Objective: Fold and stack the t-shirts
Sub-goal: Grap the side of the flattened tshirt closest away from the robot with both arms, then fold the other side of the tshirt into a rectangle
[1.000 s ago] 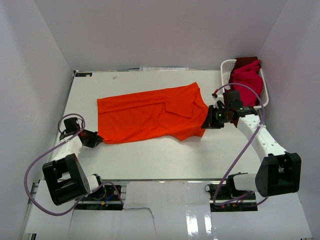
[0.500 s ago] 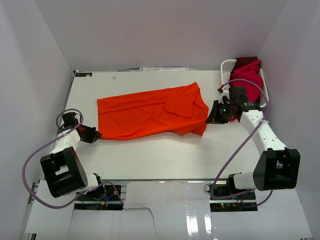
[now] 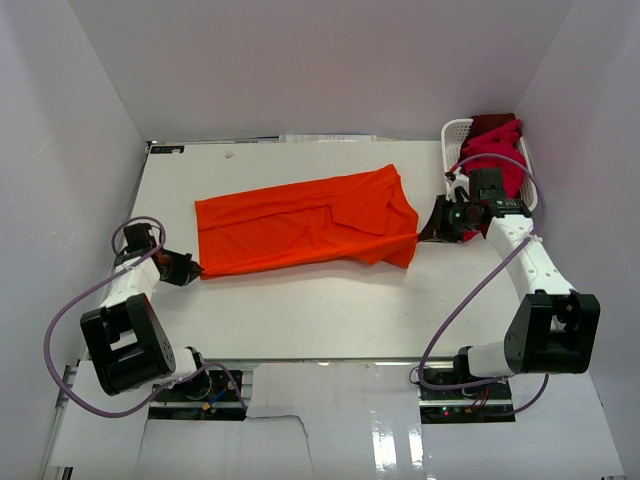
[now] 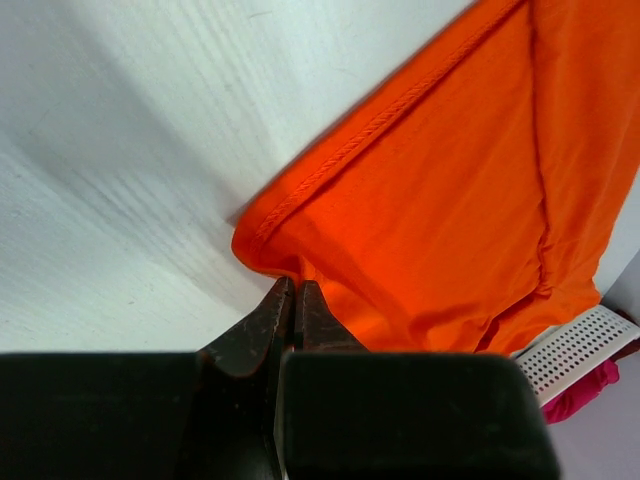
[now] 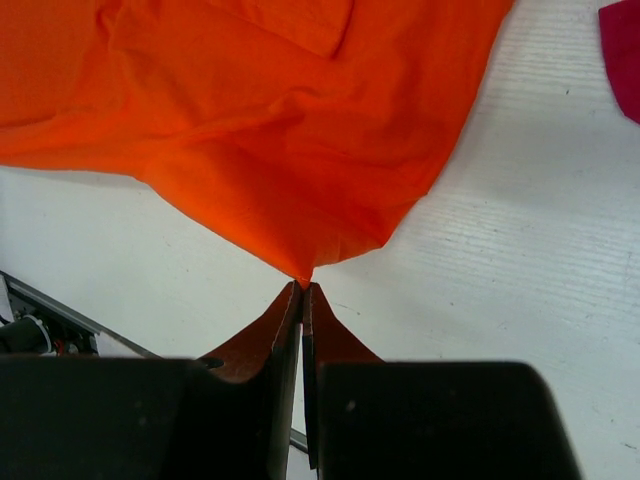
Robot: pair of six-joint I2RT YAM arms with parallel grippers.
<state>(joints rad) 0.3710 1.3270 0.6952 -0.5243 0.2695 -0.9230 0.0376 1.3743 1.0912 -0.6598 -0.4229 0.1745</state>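
Note:
A large orange t-shirt (image 3: 300,225) lies stretched across the middle of the table, partly folded over itself. My left gripper (image 3: 192,268) is shut on its near-left corner (image 4: 262,250), down at the table. My right gripper (image 3: 428,232) is shut on the pulled-out tip of its right edge (image 5: 305,268), which stretches taut toward the jaws. Crimson-magenta and dark red t-shirts (image 3: 492,152) are heaped in the white basket (image 3: 455,132) at the back right, just behind my right arm.
The basket's lattice (image 4: 575,345) and a bit of magenta cloth (image 4: 580,392) show past the orange shirt in the left wrist view. White walls enclose the table on three sides. A strip of bare table (image 3: 330,310) lies between the shirt and the arm bases.
The right gripper has drawn outward and back with its corner, toward the basket; the left one has hardly moved. The orange shirt's front edge has been pulled taut.

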